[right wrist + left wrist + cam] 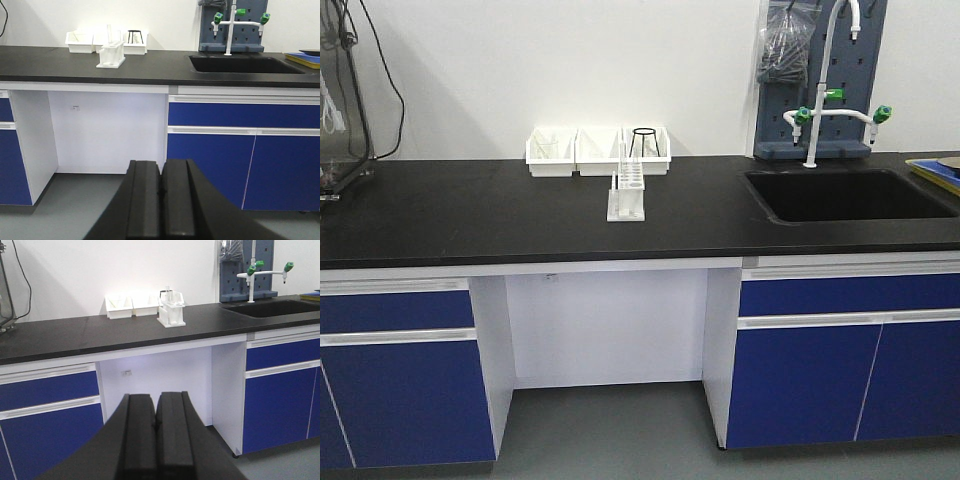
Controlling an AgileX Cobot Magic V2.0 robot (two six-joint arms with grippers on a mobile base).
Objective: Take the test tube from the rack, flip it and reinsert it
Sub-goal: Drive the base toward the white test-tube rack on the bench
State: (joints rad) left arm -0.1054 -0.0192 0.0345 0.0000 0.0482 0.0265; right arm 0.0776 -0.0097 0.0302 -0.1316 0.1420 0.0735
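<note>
The white rack [627, 195] stands on the black counter, in front of the white bins. It also shows in the left wrist view [171, 313] and the right wrist view [111, 54]. A slim clear test tube [623, 165] stands upright in it, faint against the wall; it also shows in the right wrist view [109, 34]. My left gripper [155, 402] is shut and empty, low and well back from the counter. My right gripper [163, 167] is shut and empty, also low and far from the rack. Neither arm shows in the front view.
Three white bins [598, 150] stand behind the rack, the right one holding a black wire stand [644, 142]. A black sink [845, 195] with a white tap [825, 75] is at the right. Blue cabinets [840, 360] flank a knee gap under the counter.
</note>
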